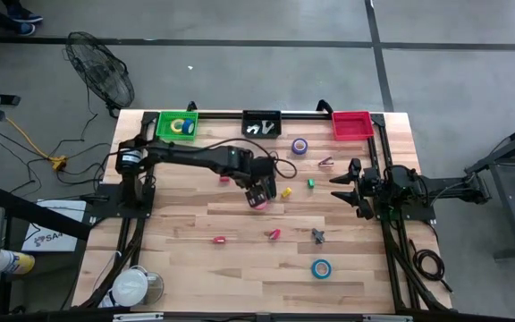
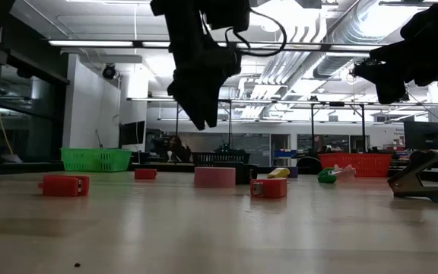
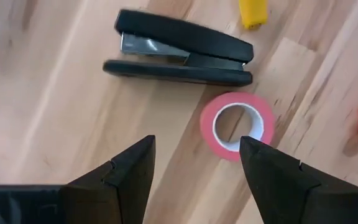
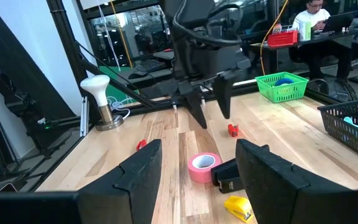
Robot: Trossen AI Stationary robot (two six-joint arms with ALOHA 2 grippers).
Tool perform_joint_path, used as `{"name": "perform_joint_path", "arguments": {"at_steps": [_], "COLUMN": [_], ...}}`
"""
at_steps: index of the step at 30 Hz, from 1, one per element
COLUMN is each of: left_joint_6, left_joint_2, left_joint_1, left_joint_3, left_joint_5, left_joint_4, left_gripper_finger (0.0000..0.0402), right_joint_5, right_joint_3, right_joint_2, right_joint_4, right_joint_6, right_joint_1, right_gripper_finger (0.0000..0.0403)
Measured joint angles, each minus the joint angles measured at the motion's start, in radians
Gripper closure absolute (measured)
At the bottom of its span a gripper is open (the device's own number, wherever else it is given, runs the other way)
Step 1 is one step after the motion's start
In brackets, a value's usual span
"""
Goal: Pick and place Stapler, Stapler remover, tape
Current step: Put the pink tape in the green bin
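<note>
Hovering spread-fingered, the left gripper (image 3: 194,165) hangs over the pink tape (image 3: 236,124) beside the black stapler (image 3: 179,56) (both unsorted). Right gripper (image 1: 345,188) waits open at the table's right. Purple tape (image 1: 299,146) and blue tape (image 1: 321,268) remain; the green basket (image 1: 163,131) holds rolls.

Black stapler (image 3: 178,55) lies closed on its side on the wooden table, mid-table. Pink tape roll (image 3: 236,125) lies flat just beside it, apart. Purple roll (image 1: 299,146) lies flat near the black basket. Blue roll (image 1: 321,268) lies flat toward the near edge. Dark staple remover (image 1: 318,235) rests between the stapler and the blue roll
</note>
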Motion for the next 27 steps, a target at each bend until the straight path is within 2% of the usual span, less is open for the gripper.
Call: {"name": "perform_joint_path", "arguments": {"at_steps": [6,16,27], "left_joint_6": [-0.14,-0.225,-0.272], "left_joint_2": [0.0,0.0,0.021], "left_joint_1": [0.002,0.001,0.001], "left_joint_3": [-0.057,-0.133,-0.146], "left_joint_5": [0.025,0.068,0.028], "left_joint_4": [0.003,0.179,0.195], "left_gripper_finger": [0.0172,0.0172,0.0172], "right_joint_5": [0.0,0.0,0.0], "right_joint_3": [0.0,0.0,0.0], "right_joint_2": [0.0,0.0,0.0], "right_joint_4": [0.0,0.0,0.0], "right_joint_6": [0.0,0.0,0.0], "right_joint_1": [0.0,0.0,0.0], "right_gripper_finger": [0.0206,0.0205,0.0206]}}
